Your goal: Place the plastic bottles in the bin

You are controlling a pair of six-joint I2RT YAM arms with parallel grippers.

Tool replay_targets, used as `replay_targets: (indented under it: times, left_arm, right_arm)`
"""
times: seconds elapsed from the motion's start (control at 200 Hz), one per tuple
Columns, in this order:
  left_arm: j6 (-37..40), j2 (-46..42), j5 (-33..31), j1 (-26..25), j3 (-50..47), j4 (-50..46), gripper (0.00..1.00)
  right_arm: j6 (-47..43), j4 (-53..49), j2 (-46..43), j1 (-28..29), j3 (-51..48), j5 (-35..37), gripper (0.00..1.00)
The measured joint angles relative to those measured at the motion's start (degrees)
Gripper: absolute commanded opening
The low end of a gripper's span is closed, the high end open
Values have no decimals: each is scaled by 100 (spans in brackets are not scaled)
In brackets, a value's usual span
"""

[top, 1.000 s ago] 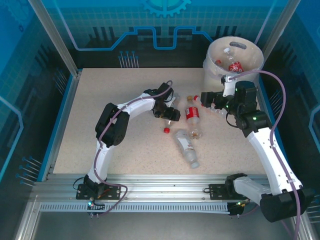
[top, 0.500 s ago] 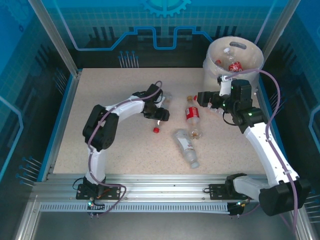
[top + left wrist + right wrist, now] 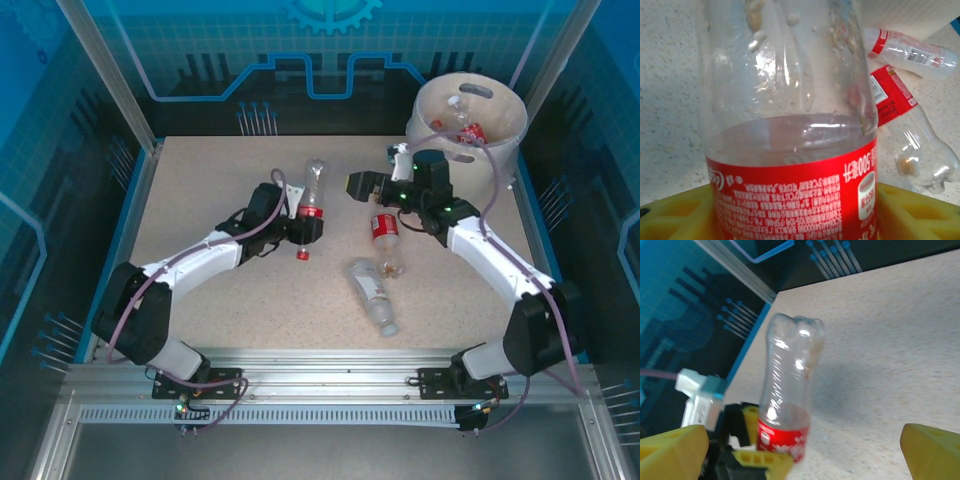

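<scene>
Lifted bottle [image 3: 311, 195] now stands clamped in left end effector [image 3: 304, 230].

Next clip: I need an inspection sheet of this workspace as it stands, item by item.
Surface: speckled beige table, no spills seen.
Job's things: held bottle, red-labelled, gripped near its label. Second red-labelled bottle and clear bottle lie on the table. The bin stands at the far right corner with binned bottles inside.
Clutter: nothing seen.
Grippers: left gripper is shut on the held bottle. Right gripper is open and empty, facing that bottle.
Cables: a purple cable runs along each arm, none snagged on a bottle.
Surroundings: blue printed panels on three sides, aluminium rails at the near edge.
</scene>
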Motion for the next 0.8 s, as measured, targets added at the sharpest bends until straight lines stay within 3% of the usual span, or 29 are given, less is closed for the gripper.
replay_targets:
  times: [0.315, 0.49, 0.615, 0.725, 0.8]
  left_arm:
    - [-35, -173, 514, -35, -538, 929, 65]
    - [-4, -216, 616, -138, -535, 1062, 65]
    - [22, -216, 636, -142, -535, 1069, 65]
    - [31, -216, 640, -142, -535, 1088, 65]
    - [31, -216, 640, -142, -535, 1091, 65]
  right_arm:
    - [498, 365, 1200, 424, 841, -481, 91]
    - [540, 323, 1578, 487, 1167, -455, 81]
    - [533, 267, 1674, 522, 1231, -389, 67]
    - [527, 240, 1687, 529, 1231, -284, 65]
    - [479, 236, 1692, 531, 1231, -275, 54]
